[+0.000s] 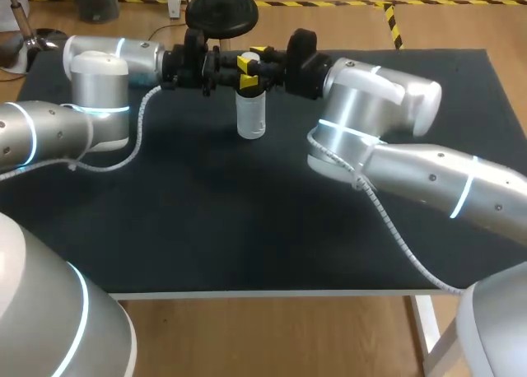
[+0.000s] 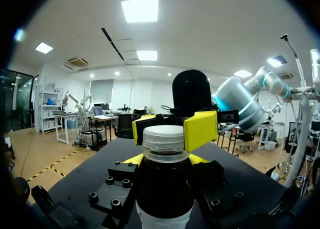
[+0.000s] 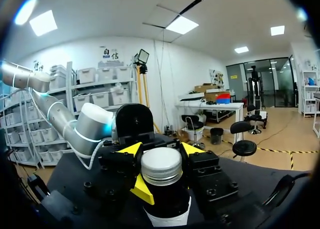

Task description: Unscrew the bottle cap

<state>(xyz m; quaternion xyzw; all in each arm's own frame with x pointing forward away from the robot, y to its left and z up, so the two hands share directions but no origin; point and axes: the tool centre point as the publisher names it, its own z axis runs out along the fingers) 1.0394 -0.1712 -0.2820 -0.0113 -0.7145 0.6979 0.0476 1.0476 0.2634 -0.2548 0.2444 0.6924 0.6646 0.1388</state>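
Left pincer clamps the bottle, right pincer pinches its cap; a slack clamp might let the bottle spin.

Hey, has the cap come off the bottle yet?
No, in the left wrist view the white cap sits squarely on top of the bottle, closing its neck.

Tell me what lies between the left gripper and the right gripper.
The bottle lies, at its cap, with the left gripper on one side and the right gripper on the other. The head view and both wrist views show it.
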